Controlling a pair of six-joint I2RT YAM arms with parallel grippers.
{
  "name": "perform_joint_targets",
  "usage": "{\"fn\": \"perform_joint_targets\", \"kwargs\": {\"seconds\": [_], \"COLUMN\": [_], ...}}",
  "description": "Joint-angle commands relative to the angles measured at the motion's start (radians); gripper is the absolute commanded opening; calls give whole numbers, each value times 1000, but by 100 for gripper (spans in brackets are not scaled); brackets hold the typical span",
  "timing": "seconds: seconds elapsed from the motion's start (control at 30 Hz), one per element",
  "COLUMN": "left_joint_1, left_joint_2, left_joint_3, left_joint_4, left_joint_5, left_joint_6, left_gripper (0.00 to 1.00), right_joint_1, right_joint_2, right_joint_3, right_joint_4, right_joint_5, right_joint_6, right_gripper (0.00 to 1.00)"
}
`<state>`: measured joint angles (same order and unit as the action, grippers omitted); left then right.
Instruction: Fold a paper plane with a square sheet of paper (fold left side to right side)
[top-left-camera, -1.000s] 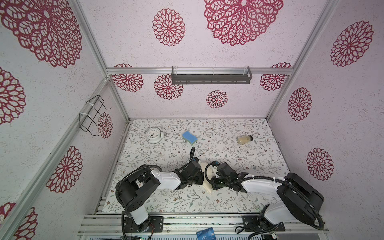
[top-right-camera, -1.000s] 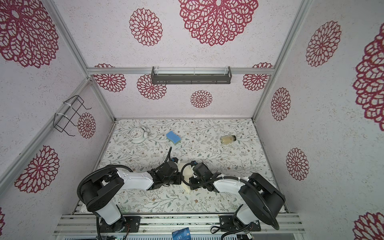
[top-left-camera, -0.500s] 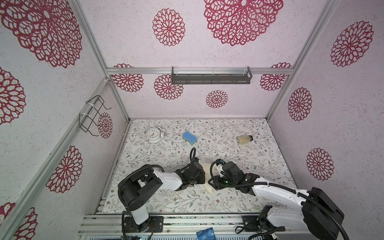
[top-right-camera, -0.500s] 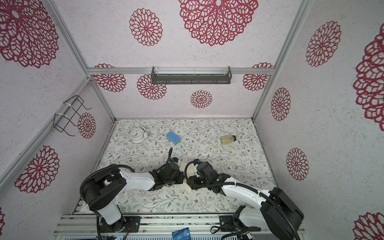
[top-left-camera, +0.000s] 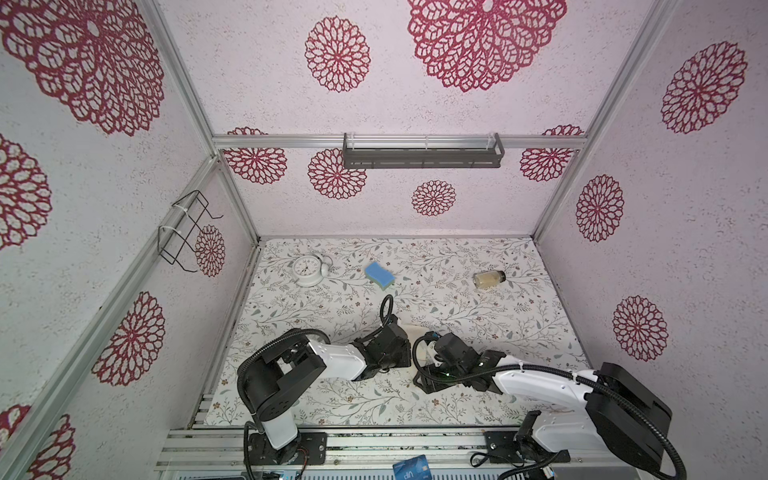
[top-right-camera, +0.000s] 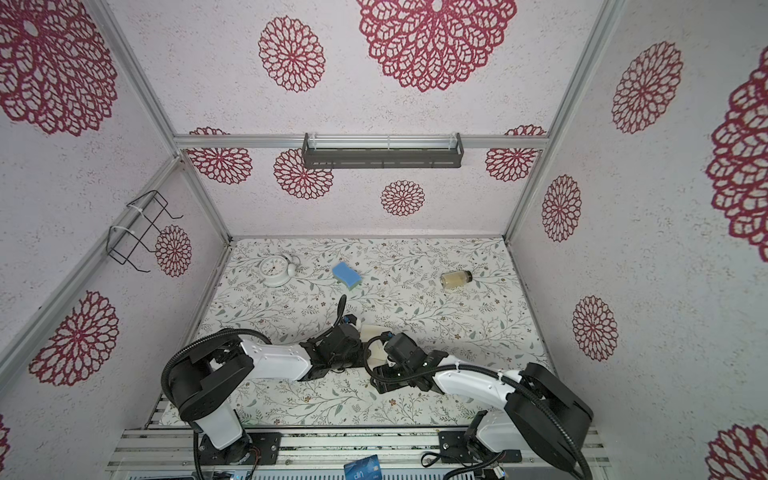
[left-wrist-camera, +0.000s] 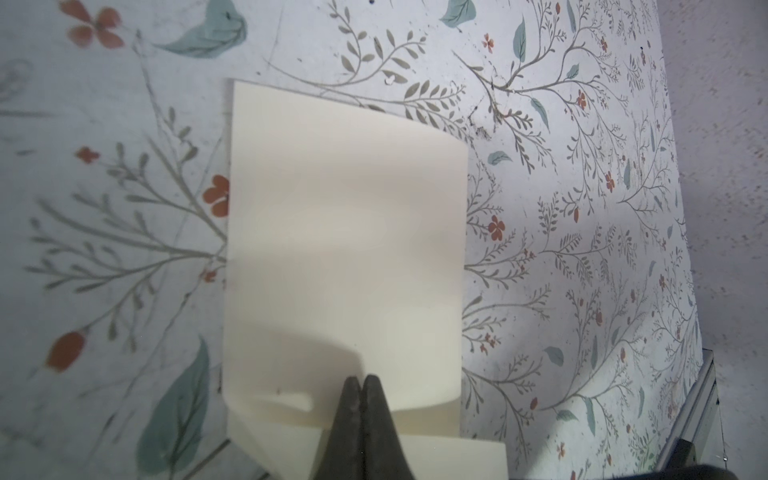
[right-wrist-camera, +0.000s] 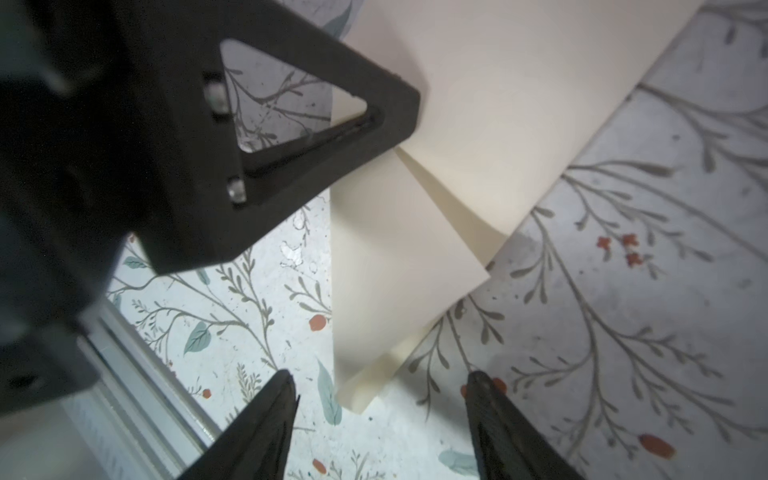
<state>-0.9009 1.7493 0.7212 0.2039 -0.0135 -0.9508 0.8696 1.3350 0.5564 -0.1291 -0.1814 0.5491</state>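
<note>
The square sheet of paper (left-wrist-camera: 345, 232) is cream and lies folded over on the floral table, its upper layer bowed up off the lower one. In both top views only slivers of the sheet (top-left-camera: 417, 332) (top-right-camera: 371, 332) show between the two wrists. My left gripper (left-wrist-camera: 361, 380) is shut, its closed tips resting on top of the upper layer near its edge. Nothing is pinched between them. My right gripper (right-wrist-camera: 380, 388) is open, and a corner of the sheet (right-wrist-camera: 357, 395) lies on the table just ahead of the gap, touching neither finger. No paper plane shape shows.
A white alarm clock (top-left-camera: 308, 270), a blue sponge (top-left-camera: 379, 275) and a small jar (top-left-camera: 489, 279) on its side sit at the back of the table. A grey rack (top-left-camera: 422, 153) hangs on the back wall and a wire basket (top-left-camera: 185, 232) on the left wall.
My right gripper has gone from shut to open and let go of the paper, while its arm stretched out lower. The left gripper has stayed shut on top of the sheet.
</note>
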Motion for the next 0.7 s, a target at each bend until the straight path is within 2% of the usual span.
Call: {"fn": "perform_joint_targets", "kwargs": {"seconds": [0.0,0.13,0.4,0.67], "left_joint_1": [-8,-9,-8,-8], "left_joint_2": [26,20,-6,-78], "left_joint_3": [0,-1,-8,-20], "left_joint_4": [-77,-77,-82,-90], "left_joint_5": [-21,-20,-21,-40], "left_joint_6": [-14,-14,-13,19], "left_gripper": [0,0,0,0], "right_joint_1": [11,12,6,-16], "right_joint_2": [25,51,82,90], "right_joint_3": [40,45,38,22], "right_joint_4": [-25,-22,-8,8], "right_joint_5": [73,97,106,81], "right_joint_6": [-29,-35,-39,-57], "right_gripper": [66,61,44,35]}}
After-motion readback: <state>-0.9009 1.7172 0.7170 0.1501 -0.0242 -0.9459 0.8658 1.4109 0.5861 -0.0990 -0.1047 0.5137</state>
